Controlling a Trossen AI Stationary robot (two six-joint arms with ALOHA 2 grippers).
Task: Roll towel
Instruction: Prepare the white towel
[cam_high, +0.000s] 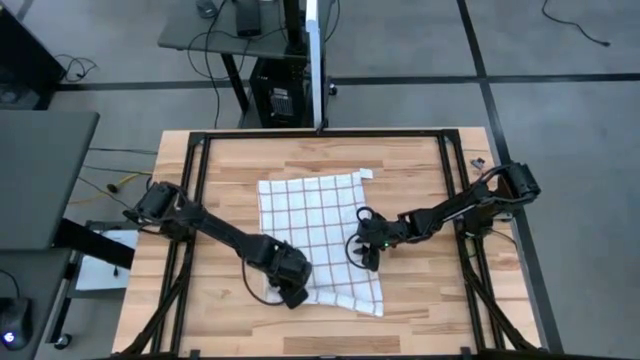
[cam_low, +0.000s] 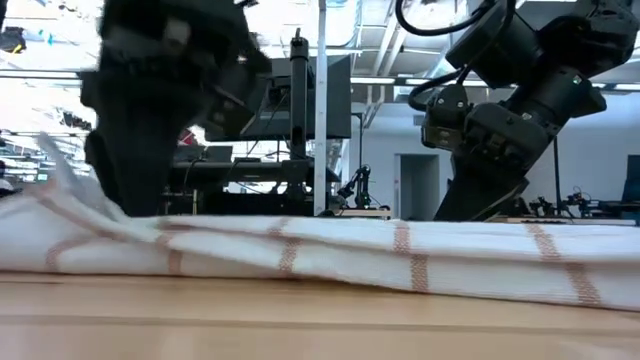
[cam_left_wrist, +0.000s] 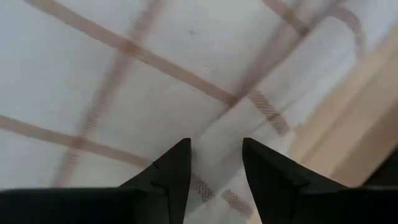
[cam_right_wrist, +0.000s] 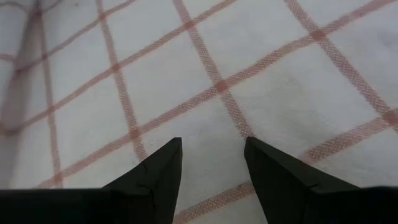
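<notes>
We find the thin white cloth towel with red-brown grid lines (cam_high: 318, 232) lying mostly spread, its near edge folded over, mid-table on the pale wooden tabletop (cam_high: 420, 170). Our left gripper (cam_left_wrist: 215, 163) sits at its near left corner, fingers narrowly parted over cloth; our right gripper (cam_right_wrist: 212, 163) presses its right edge, likewise slightly parted. We judge both should pinch the near hem evenly, then turn it over tightly

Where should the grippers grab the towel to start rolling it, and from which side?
Probably the near edge of the towel, one gripper at each near corner, coming down from above. The towel's near edge is already turned over, so a loose, raised fold can be pinched. The left gripper is open over its near left corner, where the cloth is rumpled; the right gripper is open over the right edge.
</notes>
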